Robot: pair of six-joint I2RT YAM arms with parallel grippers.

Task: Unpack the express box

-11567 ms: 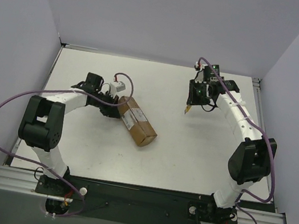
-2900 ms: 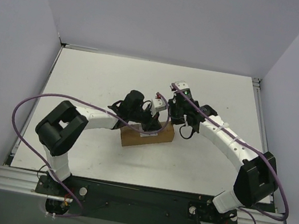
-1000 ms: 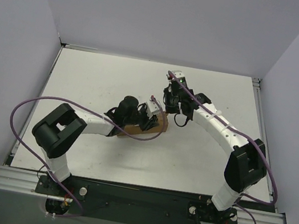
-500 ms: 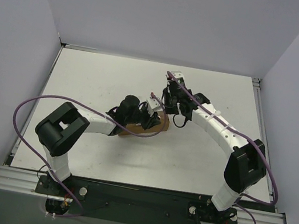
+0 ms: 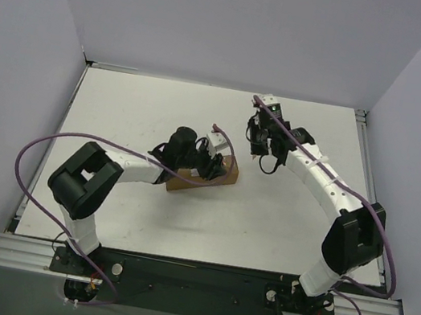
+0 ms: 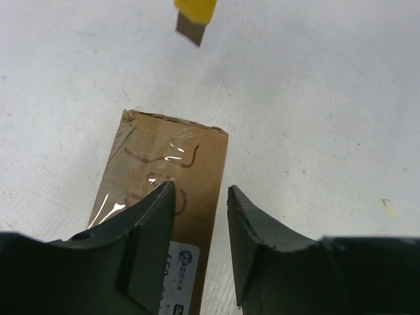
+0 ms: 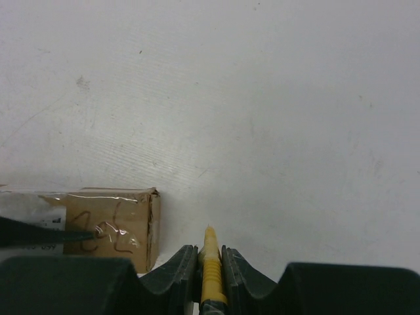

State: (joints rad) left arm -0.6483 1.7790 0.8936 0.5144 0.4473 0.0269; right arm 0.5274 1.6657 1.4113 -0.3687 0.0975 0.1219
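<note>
My left tool (image 6: 200, 220) sits parted over the box (image 6: 167, 164), so my right tool (image 7: 209, 251), clenched on the knife (image 7: 212, 275), should slice the tape (image 6: 152, 149) shallowly.

A white table (image 5: 138, 104), faintly specked and scuffed, fills the workspace between pale walls (image 5: 234, 23), with an aluminium rail (image 5: 189, 280) along its near edge. A yellow utility knife (image 7: 211, 269) shows a short grey blade (image 6: 190, 29) over the tabletop, perhaps not touching it.

Express box (image 5: 190, 180) on table (image 5: 138, 104) under L gripper (image 6: 199, 197); knife (image 6: 195, 16) beyond box's R end.
</note>
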